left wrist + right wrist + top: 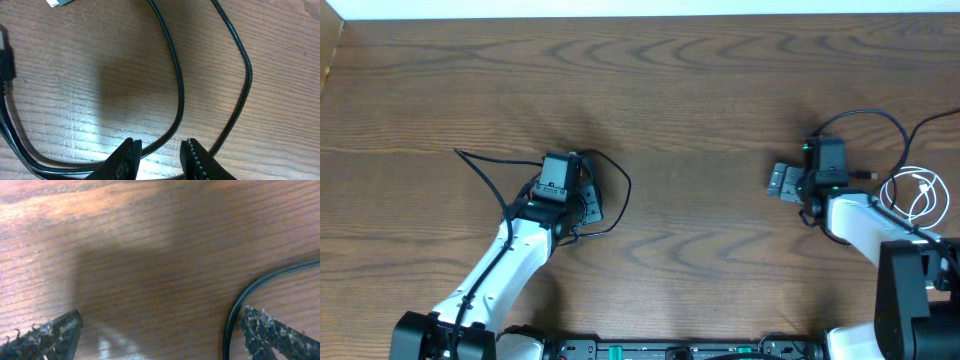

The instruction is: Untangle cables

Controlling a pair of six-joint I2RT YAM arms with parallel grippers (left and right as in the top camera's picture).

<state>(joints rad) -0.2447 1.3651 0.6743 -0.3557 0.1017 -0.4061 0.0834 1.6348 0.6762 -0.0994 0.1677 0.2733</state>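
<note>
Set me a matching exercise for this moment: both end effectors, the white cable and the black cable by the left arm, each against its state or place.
Things:
1. white cable
2. left end effector
3. right end effector
4. black cable by the left arm

State or place:
a. jaws spread wide, a black curve beside one finger
b. coiled near the right edge of the table
c. jaws a narrow gap apart, a black strand running between them
d. lying in loose loops on the table's left half

Pairs: 1-b, 2-c, 3-a, 4-d
</note>
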